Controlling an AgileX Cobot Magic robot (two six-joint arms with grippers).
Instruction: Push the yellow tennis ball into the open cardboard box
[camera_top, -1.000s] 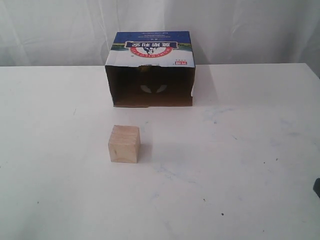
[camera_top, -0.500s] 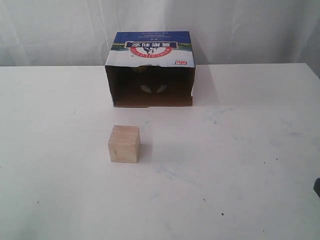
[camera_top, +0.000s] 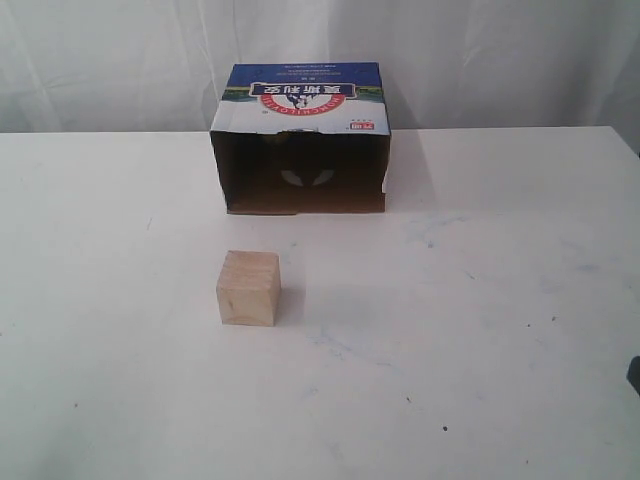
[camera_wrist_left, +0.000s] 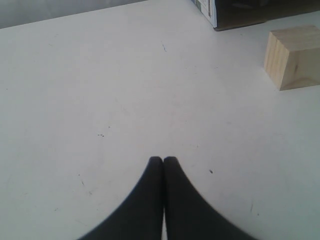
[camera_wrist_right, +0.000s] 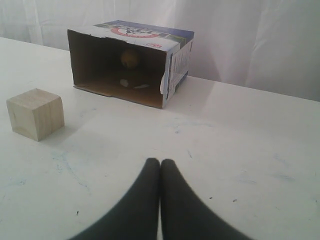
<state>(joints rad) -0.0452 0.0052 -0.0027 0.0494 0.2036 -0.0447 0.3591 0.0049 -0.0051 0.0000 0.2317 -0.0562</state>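
The open cardboard box (camera_top: 300, 140) lies on its side at the back of the table, its dark opening facing forward, its blue top with the oval logo up. Deep inside it, at the back wall, rests the yellow tennis ball (camera_wrist_right: 129, 58); the box (camera_wrist_right: 125, 62) surrounds it there. In the exterior view only a dim sliver of the ball shows in the shadowed interior. My left gripper (camera_wrist_left: 163, 160) is shut with nothing in it, well above bare table. My right gripper (camera_wrist_right: 160, 162) is also shut and empty, well in front of the box. A box corner (camera_wrist_left: 235, 12) shows in the left wrist view.
A pale wooden cube (camera_top: 248, 288) stands on the white table (camera_top: 480, 330) in front of the box, slightly left of its opening; the cube (camera_wrist_left: 294, 57) (camera_wrist_right: 36, 113) shows in both wrist views. A white curtain hangs behind the table. A dark arm part (camera_top: 634, 375) shows at the right edge.
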